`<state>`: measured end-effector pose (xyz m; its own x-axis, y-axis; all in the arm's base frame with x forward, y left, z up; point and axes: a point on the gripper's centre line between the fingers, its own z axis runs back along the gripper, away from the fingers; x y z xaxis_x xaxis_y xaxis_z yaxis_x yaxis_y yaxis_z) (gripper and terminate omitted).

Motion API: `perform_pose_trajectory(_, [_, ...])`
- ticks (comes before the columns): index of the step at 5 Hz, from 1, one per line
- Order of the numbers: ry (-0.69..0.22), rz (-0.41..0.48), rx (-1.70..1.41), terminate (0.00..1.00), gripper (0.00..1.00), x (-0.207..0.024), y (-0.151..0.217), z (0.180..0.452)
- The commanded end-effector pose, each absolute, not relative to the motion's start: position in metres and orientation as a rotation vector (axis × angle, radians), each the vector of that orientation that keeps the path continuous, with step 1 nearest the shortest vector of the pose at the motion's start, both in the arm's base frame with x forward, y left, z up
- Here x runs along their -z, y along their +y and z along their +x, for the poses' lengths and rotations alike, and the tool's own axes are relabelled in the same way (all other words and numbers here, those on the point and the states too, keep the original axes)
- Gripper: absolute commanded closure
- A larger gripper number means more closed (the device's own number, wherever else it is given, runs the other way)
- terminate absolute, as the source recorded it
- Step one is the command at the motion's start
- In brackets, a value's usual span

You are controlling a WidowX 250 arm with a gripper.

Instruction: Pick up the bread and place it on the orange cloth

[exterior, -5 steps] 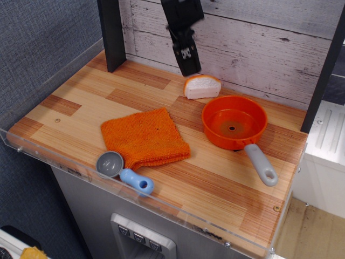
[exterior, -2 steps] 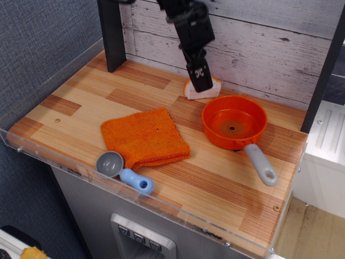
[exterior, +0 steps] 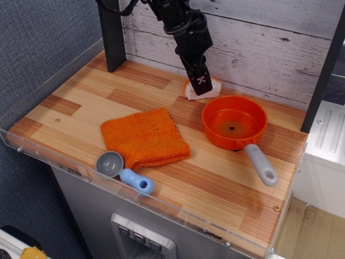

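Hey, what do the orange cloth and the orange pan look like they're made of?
The orange cloth looks like soft knitted or terry fabric: fuzzy matte surface, limp folded edges. The orange pan looks like hard moulded plastic: smooth, slightly glossy walls, with a plain grey handle, probably plastic too.

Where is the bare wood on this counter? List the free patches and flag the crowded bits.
Free: the back-left stretch between the black post and the orange cloth; the front-right corner below the pan and its handle. Crowded: the back middle, where the end effector covers the bread beside the pan; and the front edge, where the scoop touches the cloth.
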<state>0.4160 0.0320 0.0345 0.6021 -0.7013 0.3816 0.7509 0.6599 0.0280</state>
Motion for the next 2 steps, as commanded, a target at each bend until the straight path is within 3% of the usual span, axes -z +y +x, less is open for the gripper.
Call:
perform_pose_trajectory(1, [-0.434,-0.102,0.880,0.00,1.00,-0.0612,0.0248,0.4230])
perform_pose_trajectory(2, [-0.421,-0.091,0.903,0.00,1.00,-0.0613,0.0220,0.4205])
